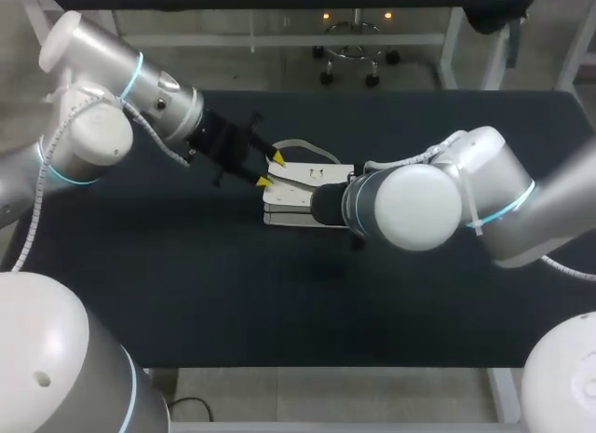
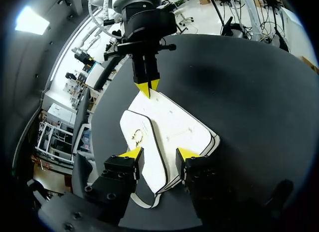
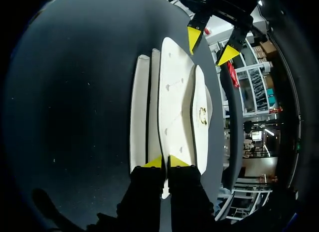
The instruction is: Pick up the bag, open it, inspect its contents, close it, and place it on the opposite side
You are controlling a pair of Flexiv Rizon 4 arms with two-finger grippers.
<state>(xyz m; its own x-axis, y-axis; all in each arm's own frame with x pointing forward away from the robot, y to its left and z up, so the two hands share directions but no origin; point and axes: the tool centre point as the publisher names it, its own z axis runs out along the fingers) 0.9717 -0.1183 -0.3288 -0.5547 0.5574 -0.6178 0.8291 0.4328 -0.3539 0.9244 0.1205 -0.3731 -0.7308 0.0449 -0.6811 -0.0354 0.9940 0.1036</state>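
Closest in, the left pincer stood wide open. Its yellow tips straddled the near end of the white bag without gripping it, probably poised to take the front flap lying between them. Beyond, at the bag's far end, the right pincer was all but closed, nipping the edge of a thin panel, seemingly to hold the bag steady. Under both, the bag lay flat on the black table.

bag hemmed between left claw, right claw
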